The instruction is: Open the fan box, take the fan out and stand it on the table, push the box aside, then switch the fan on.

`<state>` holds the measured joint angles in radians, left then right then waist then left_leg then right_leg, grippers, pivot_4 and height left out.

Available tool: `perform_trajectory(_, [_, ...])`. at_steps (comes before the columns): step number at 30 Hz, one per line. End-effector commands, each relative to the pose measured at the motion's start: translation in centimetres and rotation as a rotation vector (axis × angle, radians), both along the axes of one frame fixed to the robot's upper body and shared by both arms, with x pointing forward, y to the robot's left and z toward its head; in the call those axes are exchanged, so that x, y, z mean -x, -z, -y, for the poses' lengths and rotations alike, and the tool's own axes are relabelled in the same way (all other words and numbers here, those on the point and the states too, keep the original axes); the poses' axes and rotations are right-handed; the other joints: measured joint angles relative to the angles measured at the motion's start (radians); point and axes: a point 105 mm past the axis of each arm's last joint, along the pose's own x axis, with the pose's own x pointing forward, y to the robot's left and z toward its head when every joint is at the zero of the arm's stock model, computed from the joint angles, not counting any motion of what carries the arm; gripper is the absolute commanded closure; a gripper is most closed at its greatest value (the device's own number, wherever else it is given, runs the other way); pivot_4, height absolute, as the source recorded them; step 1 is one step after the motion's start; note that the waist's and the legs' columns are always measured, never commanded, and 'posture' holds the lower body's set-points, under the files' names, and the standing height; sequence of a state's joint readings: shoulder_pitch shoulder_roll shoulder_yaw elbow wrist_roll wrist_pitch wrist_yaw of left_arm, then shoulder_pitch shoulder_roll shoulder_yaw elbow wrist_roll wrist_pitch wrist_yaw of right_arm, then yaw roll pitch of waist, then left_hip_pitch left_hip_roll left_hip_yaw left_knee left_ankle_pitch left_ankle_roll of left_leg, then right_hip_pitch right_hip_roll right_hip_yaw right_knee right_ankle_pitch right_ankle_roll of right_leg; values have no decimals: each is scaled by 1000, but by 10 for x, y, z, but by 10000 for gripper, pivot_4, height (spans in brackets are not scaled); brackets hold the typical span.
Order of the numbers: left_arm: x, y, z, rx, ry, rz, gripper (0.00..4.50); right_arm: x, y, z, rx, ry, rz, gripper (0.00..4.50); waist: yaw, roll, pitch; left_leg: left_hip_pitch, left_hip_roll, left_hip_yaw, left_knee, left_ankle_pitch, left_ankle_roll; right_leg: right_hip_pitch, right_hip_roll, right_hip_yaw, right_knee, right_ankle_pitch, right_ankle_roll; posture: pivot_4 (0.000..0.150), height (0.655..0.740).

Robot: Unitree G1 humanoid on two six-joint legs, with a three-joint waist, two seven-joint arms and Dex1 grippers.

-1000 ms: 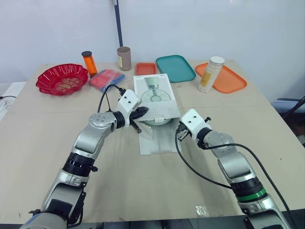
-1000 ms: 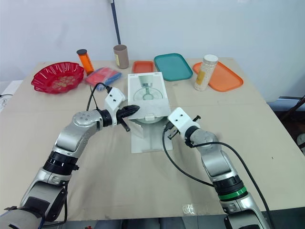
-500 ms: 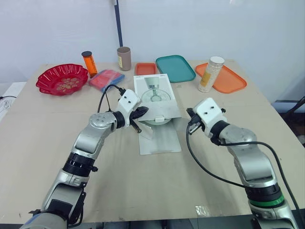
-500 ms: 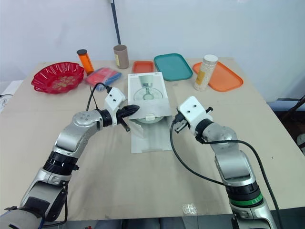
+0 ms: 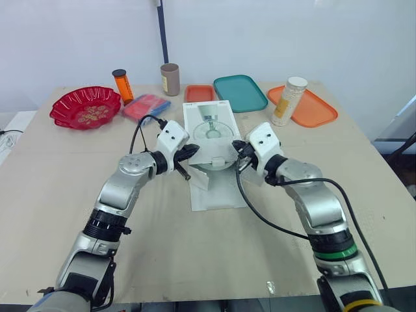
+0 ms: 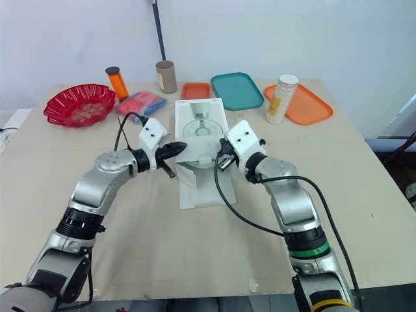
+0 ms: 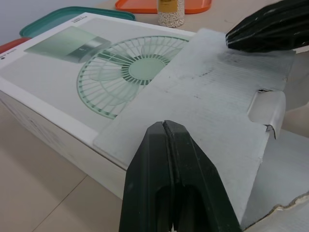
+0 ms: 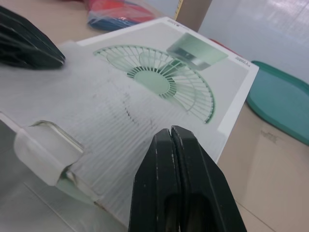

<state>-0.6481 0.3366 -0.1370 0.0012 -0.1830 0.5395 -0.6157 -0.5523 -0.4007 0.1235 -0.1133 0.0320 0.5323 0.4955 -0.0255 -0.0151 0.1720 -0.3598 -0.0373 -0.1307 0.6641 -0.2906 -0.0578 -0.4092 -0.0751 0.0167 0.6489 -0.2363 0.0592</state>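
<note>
Your white cardboard fan box (image 5: 209,127), printed with a green fan, lies flat at the middle of the beige table (image 5: 195,253). Its grey inner lid flap (image 5: 218,153) is folded back over the near half of the printed top, and a second grey panel (image 5: 218,192) lies on the table at the box's 6 o'clock.

Your left gripper (image 5: 190,155) sits at the flap's 9 o'clock edge. Its black fingers (image 7: 166,164) are clenched together with nothing between them, the tips over the flap's border. Your right gripper (image 5: 238,151) sits at the flap's 3 o'clock edge. Its fingers (image 8: 181,174) are likewise pressed tight on nothing, the tips over the flap. The flap's small tuck tab (image 7: 267,109) curls up at its near edge.

From the box:
- A scalloped red plastic bowl (image 5: 85,107) stands at 10 o'clock.
- A red and blue packet (image 5: 145,106) lies at 11 o'clock.
- A small orange tray (image 5: 198,93) is at 12 o'clock.
- A teal tray (image 5: 240,92) is at 1 o'clock.
- A clear jar of pale grains (image 5: 288,101) stands at 2 o'clock, beside a long orange tray (image 5: 315,110).
</note>
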Motion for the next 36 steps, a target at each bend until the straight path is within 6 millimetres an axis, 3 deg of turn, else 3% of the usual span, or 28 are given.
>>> perform_trajectory(1, [6, -25, -10, 28, -27, 69, 45000, -2, -8, -7, -15, -25, 20, 44905, 0, 0, 0, 0, 0, 0, 0, 0, 0, 0, 0, 0, 0, 0, 0, 1500, 7400])
perform_trajectory(7, [25, -41, -14, 60, -56, 85, 45000, -2, -5, -11, -20, -42, -6, 44905, -1, 0, 0, 0, 0, 0, 0, 0, 0, 0, 0, 0, 0, 0, 0, 1500, 7400])
perform_trajectory(13, [66, -29, 8, 69, 51, -12, 45000, -4, -3, -17, -15, -49, -19, 44905, -8, 0, 0, 0, 0, 0, 0, 0, 0, 0, 0, 0, 0, 0, 0, 1500, 7400])
perform_trajectory(19, [82, -16, 23, 69, 94, -94, 45000, -4, 1, -21, -5, -55, -27, 44905, -10, 0, 0, 0, 0, 0, 0, 0, 0, 0, 0, 1, 0, 0, 0, 1500, 7400])
perform_trajectory(24, [84, -10, 31, 61, 108, -129, 45000, -3, 1, -22, -5, -56, -28, 44905, -9, 0, 0, 1, 0, 0, 0, 0, 0, 0, 0, 1, 0, 0, 0, 1500, 7400])
perform_trajectory(36, [66, 0, 49, -17, 82, -111, 45000, -4, 5, -26, 5, -56, -24, 44905, -10, 0, 0, 1, 0, 1, -1, 0, -1, 0, 0, 1, 0, 0, 0, 1500, 7400])
